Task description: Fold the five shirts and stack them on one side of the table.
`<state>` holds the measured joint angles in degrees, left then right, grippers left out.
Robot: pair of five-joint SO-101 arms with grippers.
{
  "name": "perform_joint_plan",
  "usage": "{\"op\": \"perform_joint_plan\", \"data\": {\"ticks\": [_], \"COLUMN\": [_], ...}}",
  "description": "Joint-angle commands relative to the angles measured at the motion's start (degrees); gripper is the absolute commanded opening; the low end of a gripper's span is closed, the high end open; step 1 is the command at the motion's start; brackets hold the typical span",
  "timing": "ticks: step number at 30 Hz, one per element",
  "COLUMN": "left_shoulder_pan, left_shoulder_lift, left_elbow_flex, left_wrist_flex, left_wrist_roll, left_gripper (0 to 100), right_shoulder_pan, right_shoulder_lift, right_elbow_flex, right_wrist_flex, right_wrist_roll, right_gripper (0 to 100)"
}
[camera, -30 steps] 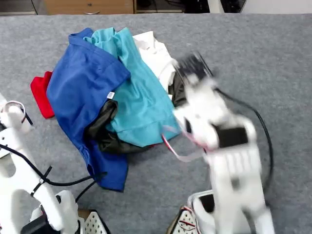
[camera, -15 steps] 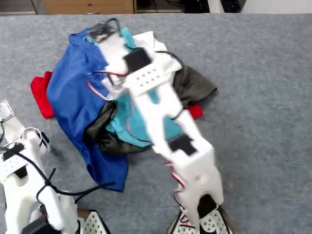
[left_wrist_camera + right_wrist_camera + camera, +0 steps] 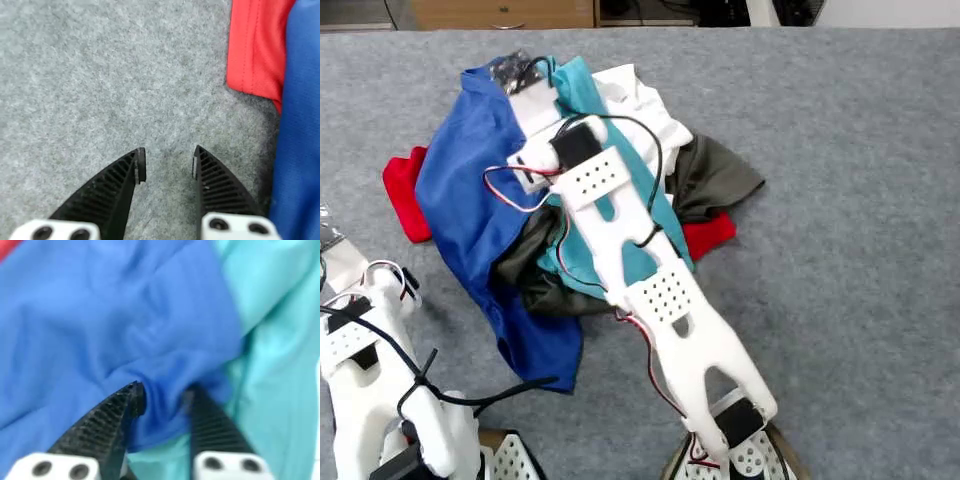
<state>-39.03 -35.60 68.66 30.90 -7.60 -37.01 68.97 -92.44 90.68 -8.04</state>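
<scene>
While all five shirts lie unfolded in one tangled heap, left of the middle of the grey tabletop (image 3: 840, 200) as seen from the high view, the task looks to be at its first step: picking a single garment out of the pile. The blue shirt (image 3: 470, 180) lies spread across the heap's left side. The teal shirt (image 3: 582, 85) lies beside it, partly under the right arm (image 3: 640, 280), which stretches across the pile. The white shirt (image 3: 640, 110) shows at the far side. The dark shirt (image 3: 715, 175) pokes out on the right, and the red shirt (image 3: 405, 190) peeks from under the blue one at the left edge.

The right pincer (image 3: 162, 395) is down on the blue shirt close to its border with the teal. Its jaws are apart, with a ridge of blue cloth bunched between the tips and not yet clamped. The left pincer (image 3: 169, 162) hangs over bare tabletop with its jaws spread and nothing between them, the red and blue cloth just beside it.

The next move, as I judge it, calls for the right jaws to close on blue cloth alone. A lift can then draw that shirt off its neighbours onto open tabletop, where it can be flattened.

No label, brand or writing can be read on any shirt.
</scene>
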Motion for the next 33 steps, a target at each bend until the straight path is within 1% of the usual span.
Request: {"op": "perform_joint_plan", "data": {"ticks": [1, 2, 7, 11, 15, 19, 22, 24, 29, 33], "left_shoulder_pan": [0.09, 0.09, 0.09, 0.09, 0.09, 0.18, 0.26, 2.02, 3.6, 3.78], "left_shoulder_lift": [-1.1, -1.1, -1.1, -1.01, -1.01, -1.01, -1.01, -1.01, -1.01, -1.01], "left_elbow_flex": [0.09, 0.09, 0.18, 0.18, 0.18, 0.0, -0.09, 0.09, 0.26, 0.26], "left_wrist_flex": [-2.37, -2.46, -2.29, -2.29, -2.29, -1.05, -0.88, -0.7, -0.62, -0.62], "left_wrist_roll": [0.79, 0.79, 0.79, 0.79, 0.7, 0.53, 0.53, 0.35, 0.26, 0.26], "left_gripper": [17, 17, 17, 17, 17, 17, 17, 17, 17, 17], "right_shoulder_pan": [2.68, 3.12, 3.38, 3.47, 7.52, 16.75, 26.15, 32.84, 45.32, 55.08], "right_shoulder_lift": [-6.55, -7.78, -16.48, -23.34, -33.36, -43.65, -49.54, -52.26, -53.67, -53.76], "right_elbow_flex": [-1.63, -1.89, -2.77, -3.12, -2.86, -2.68, -2.68, -2.68, -3.03, -3.03], "right_wrist_flex": [-2.46, -2.46, -0.09, 1.93, 2.55, 1.85, 2.37, 3.08, 11.25, 11.43], "right_wrist_roll": [1.67, 1.93, 5.1, 5.89, 6.86, 9.32, 9.41, 9.32, 9.05, 8.0], "right_gripper": [1.6, 0.0, 0.2, 0.2, 0.2, 0.2, 0.2, 0.2, 0.2, 0.2]}}
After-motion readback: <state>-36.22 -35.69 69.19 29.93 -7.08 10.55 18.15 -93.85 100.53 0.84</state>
